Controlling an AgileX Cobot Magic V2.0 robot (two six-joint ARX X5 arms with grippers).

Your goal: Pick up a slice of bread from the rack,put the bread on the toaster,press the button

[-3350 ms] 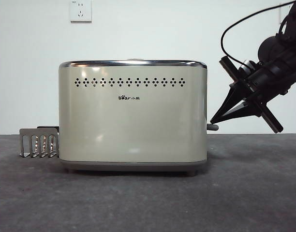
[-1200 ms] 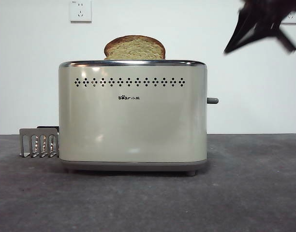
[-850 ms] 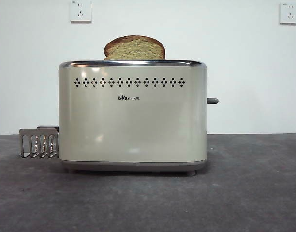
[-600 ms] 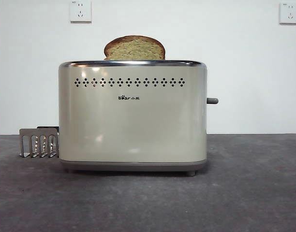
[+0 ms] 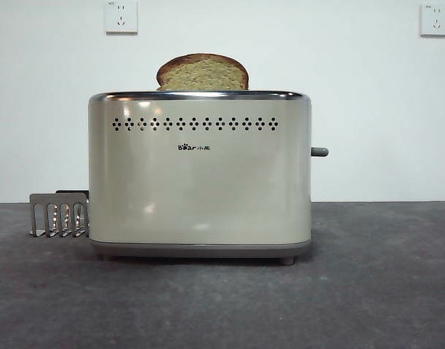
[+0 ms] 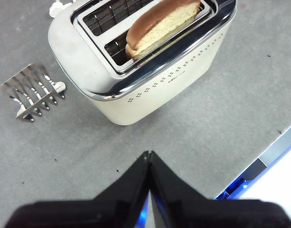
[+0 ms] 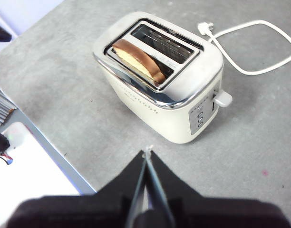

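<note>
I'm parking both arms high over the table, left gripper point(image 6: 149, 154) and right gripper point(image 7: 148, 153) pinched closed on nothing. The slice of bread point(image 5: 202, 73) is sitting upright in the toaster point(image 5: 199, 174) slot, poking out because the button point(image 5: 320, 152) is riding high. The rack point(image 5: 59, 214) is sitting bare beside it.

grey table point(image 5: 382, 291), white wall point(image 5: 48, 109) with two sockets point(image 5: 121, 16), white cord point(image 7: 259, 47) (apparently unplugged)

Glossy cream toaster point(image 5: 199, 182) with chrome rim; shiny metal rack point(image 5: 58, 215); matt grey table point(image 5: 368, 291).
</note>
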